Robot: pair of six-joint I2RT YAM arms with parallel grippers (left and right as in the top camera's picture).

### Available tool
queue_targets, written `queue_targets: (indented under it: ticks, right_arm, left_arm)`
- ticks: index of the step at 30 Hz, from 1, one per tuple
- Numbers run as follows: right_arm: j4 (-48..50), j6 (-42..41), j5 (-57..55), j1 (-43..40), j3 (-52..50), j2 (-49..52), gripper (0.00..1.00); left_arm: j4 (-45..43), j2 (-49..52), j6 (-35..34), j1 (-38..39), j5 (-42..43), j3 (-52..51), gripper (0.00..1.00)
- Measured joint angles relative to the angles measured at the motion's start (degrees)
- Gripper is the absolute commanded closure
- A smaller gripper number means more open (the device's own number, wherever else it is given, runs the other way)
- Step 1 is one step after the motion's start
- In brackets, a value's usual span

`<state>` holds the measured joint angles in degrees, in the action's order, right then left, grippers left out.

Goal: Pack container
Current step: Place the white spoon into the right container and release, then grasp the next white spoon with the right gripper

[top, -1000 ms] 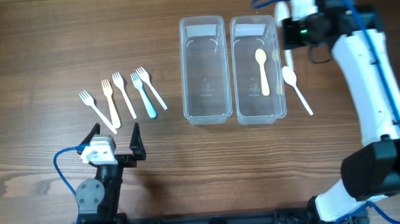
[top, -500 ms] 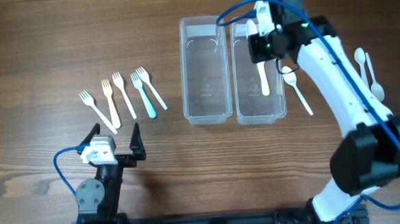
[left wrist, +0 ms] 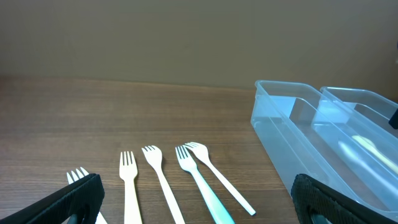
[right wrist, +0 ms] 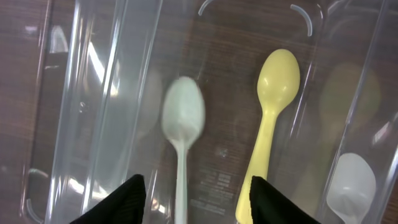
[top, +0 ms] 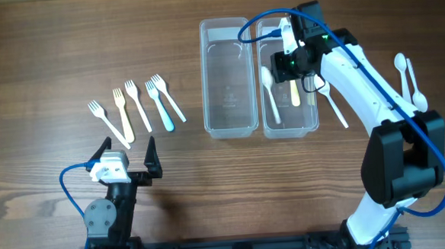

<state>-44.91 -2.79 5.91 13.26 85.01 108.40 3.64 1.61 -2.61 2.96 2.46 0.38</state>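
Spoon-packing: right gripper (right wrist: 198,190) hangs released over the container (top: 291,132), white spoon (right wrist: 183,121) beneath it (beside the yellow spoon (right wrist: 277,87)); next, it must fetch the loose spoon (top: 338,115) alongside.

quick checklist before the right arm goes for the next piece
1. White spoon free of the right gripper: ok, the fingers stand apart and it looks to lie in the right container.
2. Room left in that container: ok, only the white spoon and the yellow spoon are in it.
3. All spoons packed: not ok, one spoon lies beside the container, two more at the far right.
4. Forks packed: not ok, all five are on the table and the left container is empty.
5. Left gripper ready: ok, open, holding nothing.
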Motion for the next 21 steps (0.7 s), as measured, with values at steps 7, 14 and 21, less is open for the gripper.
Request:
queue_targets:
  ticks: [7,14,21]
  right_arm:
    - [-8.26,0.57,-6.47,-0.92,6.14,-2.08,0.49]
    - [-13.88,7.34,-10.34,-6.25,7.85,-8.48,0.48]
    - [-11.37,13.57,-10.73,-11.85,4.0,-8.5,0.49]
  left_arm:
    - [-0.02,0.0,0.02,0.0,0.0,0.0,0.0]
    - [0.0,0.0,0.0,0.0,0.0,0.0,0.0]
    - [0.0,0.0,0.0,0.0,0.0,0.0,0.0]
